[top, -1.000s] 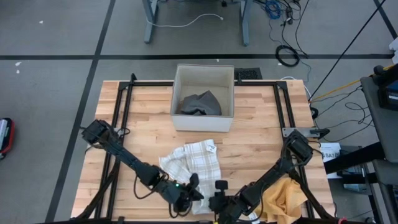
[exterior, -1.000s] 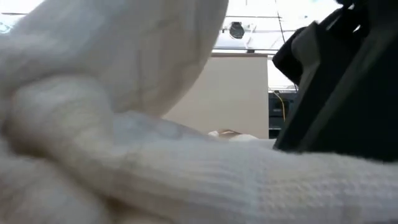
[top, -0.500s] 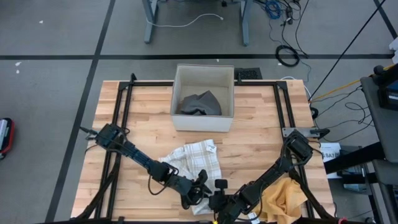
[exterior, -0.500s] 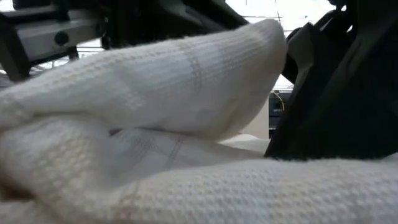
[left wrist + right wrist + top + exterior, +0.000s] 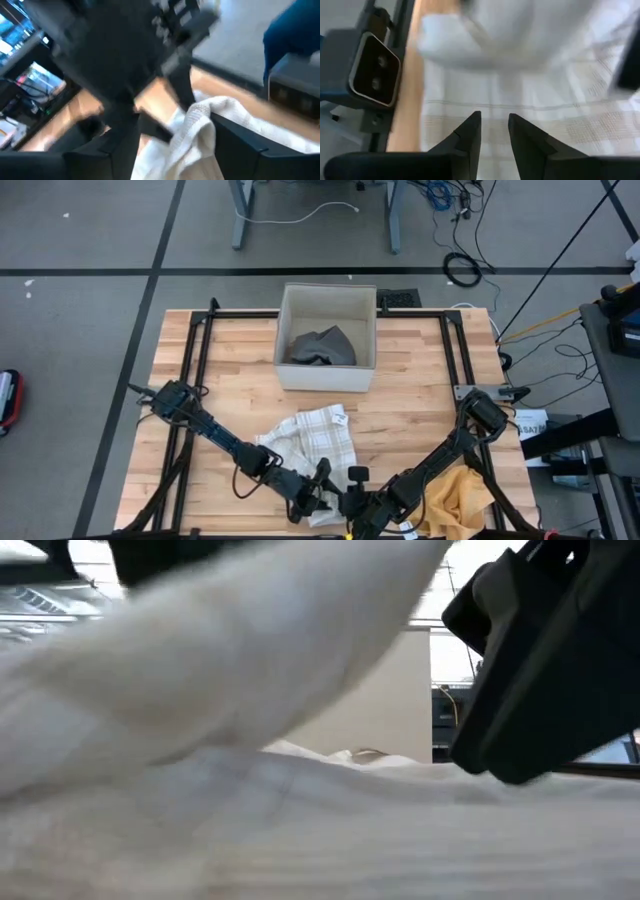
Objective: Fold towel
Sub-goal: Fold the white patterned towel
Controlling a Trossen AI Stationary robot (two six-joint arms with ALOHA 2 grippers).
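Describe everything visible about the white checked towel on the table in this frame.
The towel is white woven cloth with faint tan check lines and a small tag at one corner. It lies crumpled and partly doubled over on the wooden table, near its front edge, in front of the white bin. The left gripper and the right gripper meet at its front edge; the left's fingers are open around a raised fold.

The towel (image 5: 312,442) lies on the table (image 5: 240,370) at its near-centre edge. Behind it stands a box (image 5: 326,376) containing cloth (image 5: 322,346). Another cloth (image 5: 455,498) lies right.
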